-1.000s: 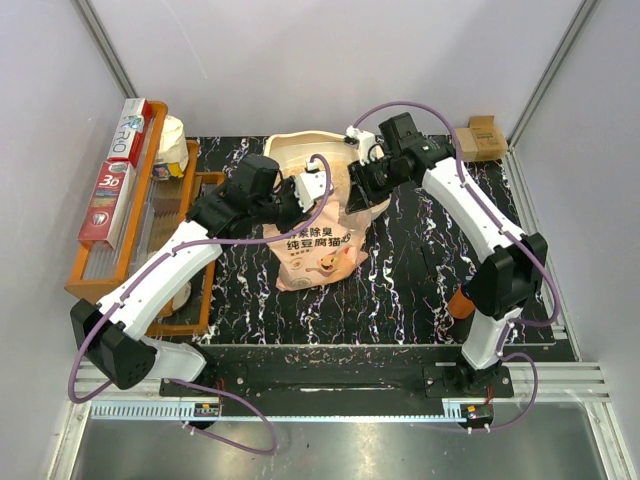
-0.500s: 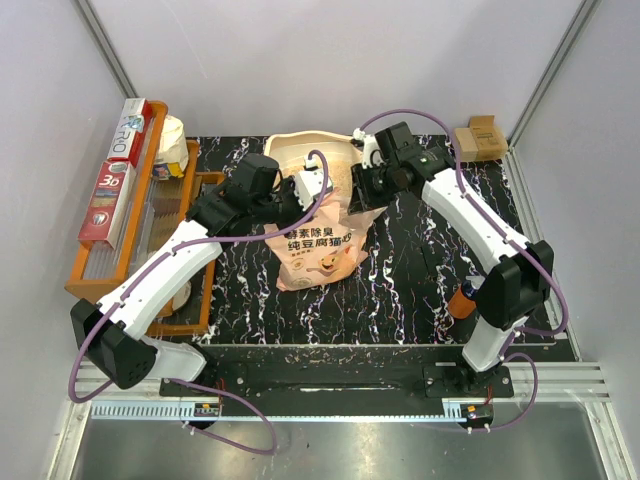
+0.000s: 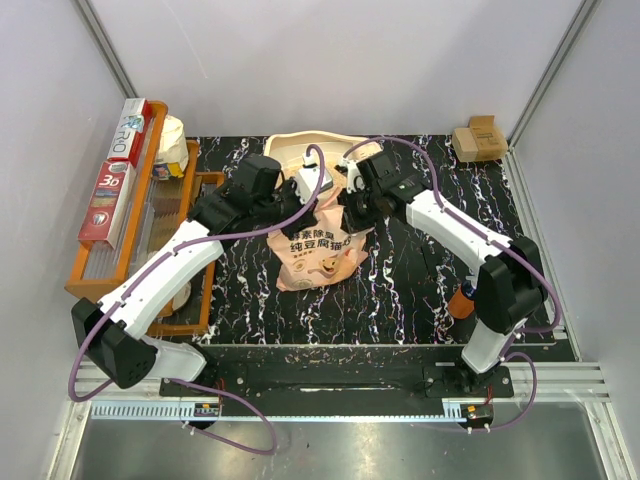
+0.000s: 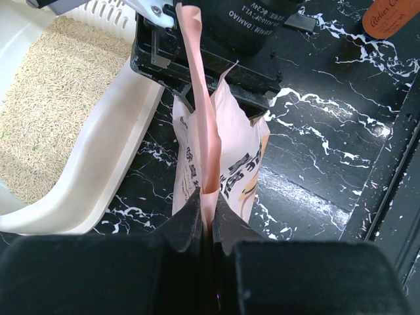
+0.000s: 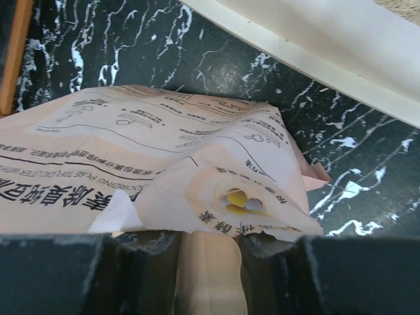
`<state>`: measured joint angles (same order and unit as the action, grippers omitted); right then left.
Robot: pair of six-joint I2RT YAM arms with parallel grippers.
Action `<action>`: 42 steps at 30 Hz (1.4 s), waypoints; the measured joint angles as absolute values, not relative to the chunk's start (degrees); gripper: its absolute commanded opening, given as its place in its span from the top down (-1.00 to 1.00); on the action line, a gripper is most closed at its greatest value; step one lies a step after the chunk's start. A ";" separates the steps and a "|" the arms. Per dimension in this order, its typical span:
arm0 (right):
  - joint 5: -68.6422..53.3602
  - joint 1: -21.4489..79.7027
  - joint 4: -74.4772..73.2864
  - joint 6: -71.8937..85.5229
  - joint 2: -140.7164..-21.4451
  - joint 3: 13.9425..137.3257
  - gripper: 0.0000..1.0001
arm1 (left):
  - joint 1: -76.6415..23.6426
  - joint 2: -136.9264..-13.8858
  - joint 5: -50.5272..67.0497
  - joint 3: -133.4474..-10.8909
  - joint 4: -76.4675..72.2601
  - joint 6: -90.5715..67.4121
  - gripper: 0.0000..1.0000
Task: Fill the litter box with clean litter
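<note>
Bag point(image 3: 318, 255) nearest me, long axis running near-to-far, mouth end away. My left gripper point(image 4: 209, 213) pinches its top edge tight, and my right gripper point(image 5: 207, 249) is clamped on a fold alongside. Box point(image 4: 111, 164) lies just beyond both, equally near each, with litter point(image 4: 52, 98) inside. I count one bag, one litter box.

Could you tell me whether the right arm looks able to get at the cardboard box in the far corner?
Probably not yet: the right tool is clamped on the litter bag, which the left tool grips too. Nothing stands between it and the cardboard box, so it likely could once freed.
</note>
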<state>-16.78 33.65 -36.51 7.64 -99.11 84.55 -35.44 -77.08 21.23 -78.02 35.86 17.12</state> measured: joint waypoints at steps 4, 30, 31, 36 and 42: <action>-20.80 33.08 -33.98 9.10 -99.35 82.89 1.00 | -35.66 -77.25 21.21 -78.02 35.86 15.77 1.00; -49.50 28.05 -0.10 37.17 -100.71 64.31 1.00 | -35.64 -76.93 21.45 -76.20 36.18 8.88 1.00; -50.06 28.05 1.54 38.52 -100.79 63.77 1.00 | -35.64 -76.73 21.43 -76.03 36.10 8.86 1.00; -53.63 27.57 8.86 45.12 -102.00 62.96 1.00 | -35.57 -75.22 21.15 -74.91 36.01 8.78 1.00; -58.57 26.20 16.49 51.66 -104.57 63.11 1.00 | -35.48 -73.32 20.21 -73.45 35.86 9.19 1.00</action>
<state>-58.57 26.20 16.49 51.66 -104.57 63.11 -35.48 -73.32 20.21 -73.45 35.86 9.19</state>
